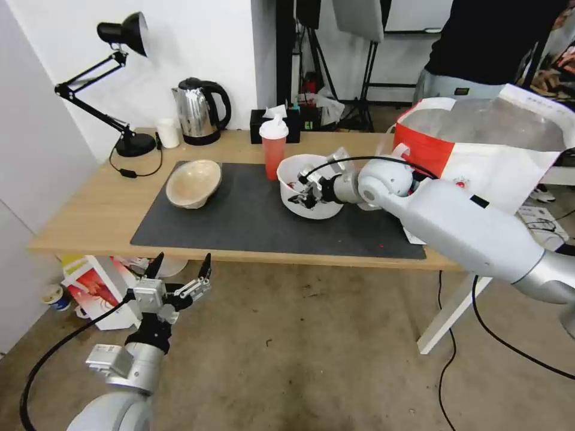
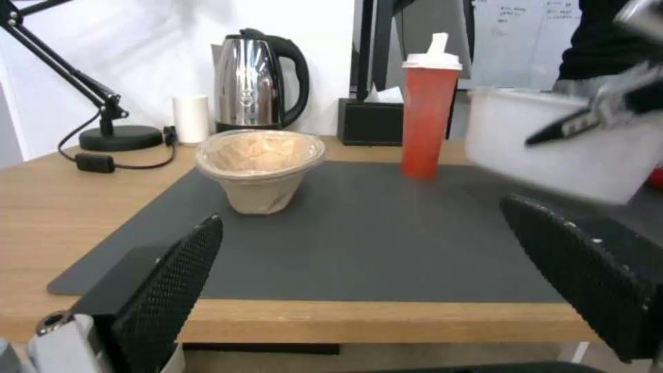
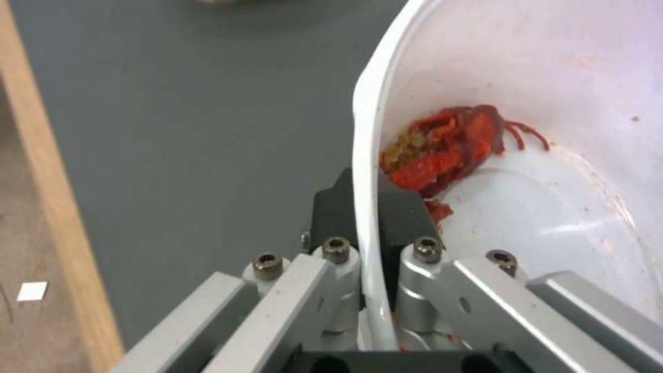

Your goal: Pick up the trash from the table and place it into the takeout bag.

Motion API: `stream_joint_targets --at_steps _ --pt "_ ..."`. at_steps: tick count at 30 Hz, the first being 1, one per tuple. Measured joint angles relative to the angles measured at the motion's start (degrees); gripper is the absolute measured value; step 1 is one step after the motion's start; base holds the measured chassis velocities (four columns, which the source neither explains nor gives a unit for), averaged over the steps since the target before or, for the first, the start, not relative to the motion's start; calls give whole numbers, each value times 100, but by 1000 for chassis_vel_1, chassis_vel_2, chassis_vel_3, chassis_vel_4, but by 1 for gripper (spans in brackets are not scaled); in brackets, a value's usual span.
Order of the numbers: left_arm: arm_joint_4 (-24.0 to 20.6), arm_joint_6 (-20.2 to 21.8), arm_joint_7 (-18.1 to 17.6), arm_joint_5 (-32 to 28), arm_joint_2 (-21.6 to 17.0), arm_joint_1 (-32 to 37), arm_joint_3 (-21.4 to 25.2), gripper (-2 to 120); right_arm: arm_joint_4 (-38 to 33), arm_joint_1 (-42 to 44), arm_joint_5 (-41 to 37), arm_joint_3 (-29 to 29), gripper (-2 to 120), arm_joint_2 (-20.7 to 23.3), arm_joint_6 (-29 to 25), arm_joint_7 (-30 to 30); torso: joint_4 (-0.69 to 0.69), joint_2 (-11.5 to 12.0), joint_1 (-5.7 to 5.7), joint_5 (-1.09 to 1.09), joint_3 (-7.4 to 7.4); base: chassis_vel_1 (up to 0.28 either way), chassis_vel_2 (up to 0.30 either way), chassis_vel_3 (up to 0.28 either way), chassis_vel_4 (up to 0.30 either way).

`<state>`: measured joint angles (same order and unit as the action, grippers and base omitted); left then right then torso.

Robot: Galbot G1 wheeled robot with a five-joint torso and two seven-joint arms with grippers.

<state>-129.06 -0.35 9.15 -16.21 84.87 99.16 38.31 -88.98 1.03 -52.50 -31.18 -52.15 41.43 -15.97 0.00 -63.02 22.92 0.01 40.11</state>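
Right gripper clamped on the rim of the white bowl; left gripper waiting in front of the table edge, fingers spread wide.

From my station, largest first: the table carries the dark grey mat; the takeout bag stands open at its right end. On the mat, the white bowl sits tilted, possibly lifted off the surface, though I cannot confirm this. The right gripper pinches its wall, one finger inside and one outside, beside a red crayfish shell. The red cup stands upright just behind the bowl. The beige pulp bowl rests on the mat's left part. The left gripper hangs in front of the table.
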Motion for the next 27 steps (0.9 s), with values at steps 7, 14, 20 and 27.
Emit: stream_joint_targets --at_steps 7,14,20,27 --pt "-50 -1 -8 0 -2 14 5 100 -358 -309 -120 173 0 313 0 4 0 0 0 -1 0 0 0 0 0" --pt "-69 -3 -7 0 5 44 4 100 -487 -604 -182 218 0 541 0 37 0 0 0 -1 0 0 0 0 0" --pt "-132 -5 -5 1 6 76 2 100 -531 -791 -274 289 0 745 0 66 0 0 -1 0 0 0 0 0 0" --pt "-156 -7 0 1 9 90 -1 100 -413 -1238 -519 425 0 859 -1 73 0 0 0 -1 0 0 0 0 0"
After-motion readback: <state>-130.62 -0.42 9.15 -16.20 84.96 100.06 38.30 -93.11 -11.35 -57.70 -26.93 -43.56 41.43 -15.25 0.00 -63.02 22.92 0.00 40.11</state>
